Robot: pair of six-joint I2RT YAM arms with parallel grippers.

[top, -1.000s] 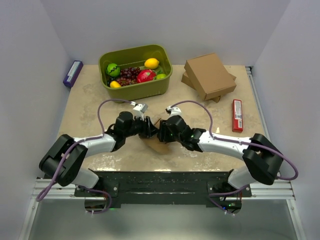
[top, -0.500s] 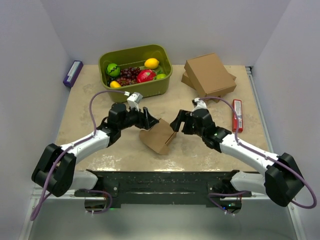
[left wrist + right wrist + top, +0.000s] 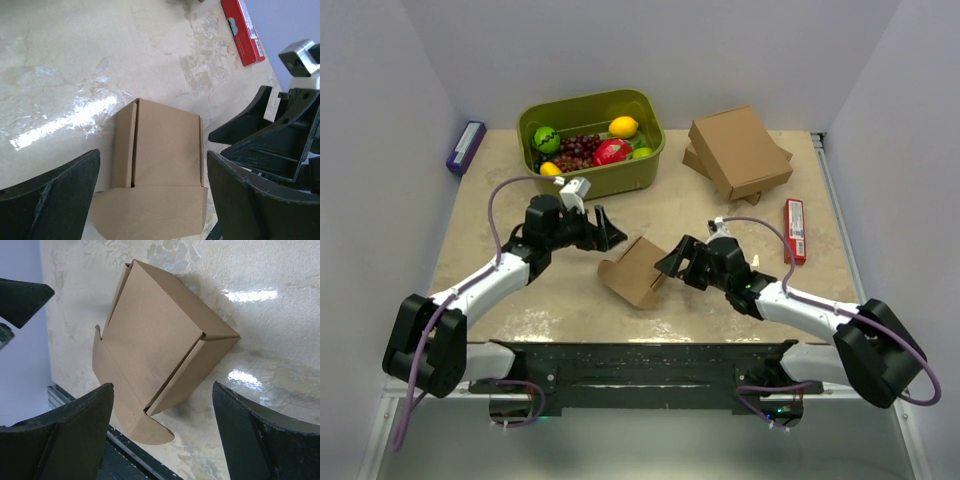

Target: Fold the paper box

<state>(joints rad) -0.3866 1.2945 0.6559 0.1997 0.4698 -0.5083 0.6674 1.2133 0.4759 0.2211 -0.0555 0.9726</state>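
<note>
- White walls close in on three sides, and the table is a glossy, beige, marbled top. That's slick footing, so a one-sided shove could send light cardboard skating instead of folding.
- Far back, the green tub of fruit sits beyond the left arm. A high elbow swing that way might clip its rim.
- The stacked cardboard boxes rest at the far right, well apart from the action, so I'd judge them little threat.
- Centre stage, the paper box lies on the table between the two claws, touching neither. Its walls are up and squarish, but it is not closed.
- The left gripper hangs wide open near the box's far-left side, holding nothing. Squeeze too hard on the approach and those thin walls may buckle.
- The right gripper is likewise spread wide and empty, just beside the box's right corner. Two claws closing on one small target could knock fingers together.
- The red packet lies beside the right forearm, where a wide sweep might drag it.
- Smallest item, biggest stakes: the rounded tuck flap lies splayed toward the near edge, and a misjudged push could crease it rather than seat it.
</note>
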